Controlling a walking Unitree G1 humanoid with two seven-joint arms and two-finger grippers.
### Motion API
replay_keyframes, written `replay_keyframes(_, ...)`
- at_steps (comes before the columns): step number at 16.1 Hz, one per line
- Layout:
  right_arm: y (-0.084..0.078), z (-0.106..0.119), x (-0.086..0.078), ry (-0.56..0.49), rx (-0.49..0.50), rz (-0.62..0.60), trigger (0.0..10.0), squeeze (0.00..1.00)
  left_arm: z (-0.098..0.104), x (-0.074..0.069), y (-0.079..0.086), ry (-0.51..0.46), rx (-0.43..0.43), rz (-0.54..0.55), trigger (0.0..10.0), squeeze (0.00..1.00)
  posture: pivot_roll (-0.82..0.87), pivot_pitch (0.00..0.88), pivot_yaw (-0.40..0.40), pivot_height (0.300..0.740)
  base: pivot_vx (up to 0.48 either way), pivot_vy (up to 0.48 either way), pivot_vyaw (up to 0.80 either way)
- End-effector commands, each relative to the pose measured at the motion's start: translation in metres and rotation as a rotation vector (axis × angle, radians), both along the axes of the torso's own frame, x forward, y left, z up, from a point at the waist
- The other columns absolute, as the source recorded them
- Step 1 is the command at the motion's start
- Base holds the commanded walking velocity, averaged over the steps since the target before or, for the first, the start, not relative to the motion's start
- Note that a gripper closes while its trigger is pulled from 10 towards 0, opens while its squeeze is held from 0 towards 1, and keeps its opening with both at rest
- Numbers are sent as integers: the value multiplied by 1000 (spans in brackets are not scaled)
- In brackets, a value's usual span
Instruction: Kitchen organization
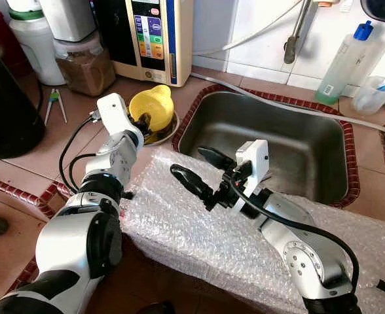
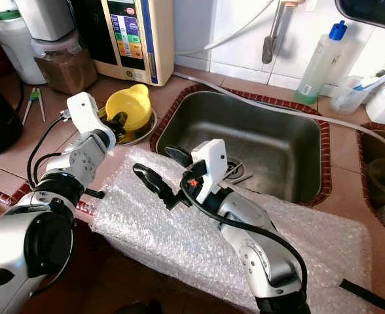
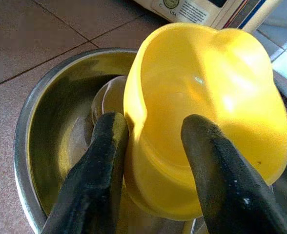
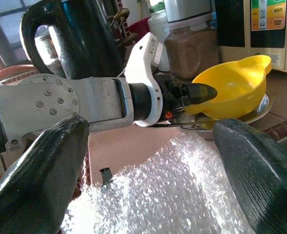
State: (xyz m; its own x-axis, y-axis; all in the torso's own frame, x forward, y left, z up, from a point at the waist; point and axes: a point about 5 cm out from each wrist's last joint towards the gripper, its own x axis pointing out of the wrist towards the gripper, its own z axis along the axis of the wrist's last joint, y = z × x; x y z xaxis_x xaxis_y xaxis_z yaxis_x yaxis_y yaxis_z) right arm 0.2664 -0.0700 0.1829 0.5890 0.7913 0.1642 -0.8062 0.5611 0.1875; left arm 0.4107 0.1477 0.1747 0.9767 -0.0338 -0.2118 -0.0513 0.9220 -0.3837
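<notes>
A yellow plastic bowl [image 1: 152,104] leans tilted inside a shallow metal bowl [image 1: 171,134] on the tiled counter, left of the sink. My left gripper [image 1: 140,123] is at its near rim, open around the yellow bowl's edge, with one finger inside and the other outside against the metal bowl [image 3: 41,126]. My right gripper [image 1: 187,161] hovers open over a sheet of bubble wrap [image 1: 192,229], pointing toward the left arm, with nothing between its fingers.
A steel sink [image 1: 271,150] lies right of the bowls. At the back stand a water machine [image 1: 150,33], a lidded jar [image 1: 84,62] and a clear bottle [image 1: 343,62]. A black kettle [image 1: 2,104] fills the far left.
</notes>
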Motion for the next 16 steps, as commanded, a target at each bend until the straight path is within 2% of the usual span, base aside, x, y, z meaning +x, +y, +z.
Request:
replay_keyframes(1, 1, 4, -2, -16, 4, 13, 10000, 0, -6, -2, 3, 32, -6, 4, 0, 0, -71, 91, 44, 740, 0, 0, 0)
replay_keyframes(6, 1, 3, -2, -14, 1, 12, 10000, 0, -6, -2, 4, 14, -6, -1, 0, 0, -69, 89, 45, 740, 0, 0, 0)
replay_keyframes(10, 1, 2, -1, -12, 0, 11, 10000, 0, -4, -2, 5, -44, 8, 4, 0, 0, -67, 86, 43, 740, 0, 0, 0)
replay_keyframes(16, 0, 2, 1, -14, 0, -2, 10000, 0, 8, -2, 16, -161, 26, 80, 0, 0, -63, 79, 43, 740, 0, 0, 0)
